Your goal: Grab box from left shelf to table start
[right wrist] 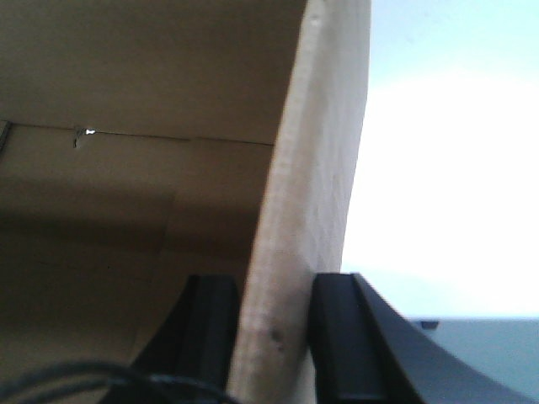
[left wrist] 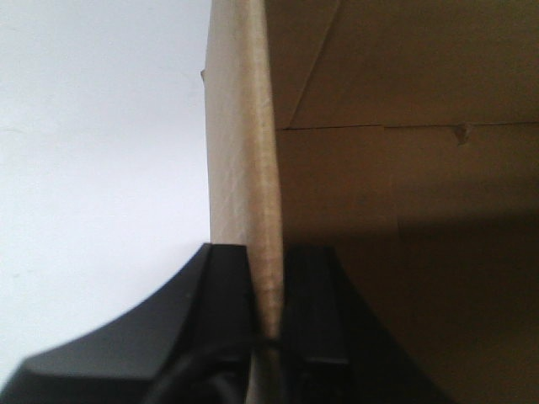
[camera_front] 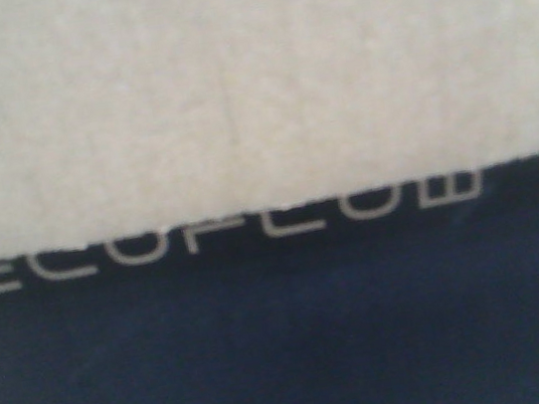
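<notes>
Cardboard box (camera_front: 253,84) is being held close against the front camera, filling that view. One thin side wall each is being pinched, jaws narrow, by left gripper (left wrist: 268,282) and right gripper (right wrist: 274,295). Arms are best being moved level and together, lest walls be torn.

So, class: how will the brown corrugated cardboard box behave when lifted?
The brown corrugated cardboard box probably flexes: the left end effector and right end effector each pinch one thin wall. Likely light; its visible interior looks empty.
</notes>
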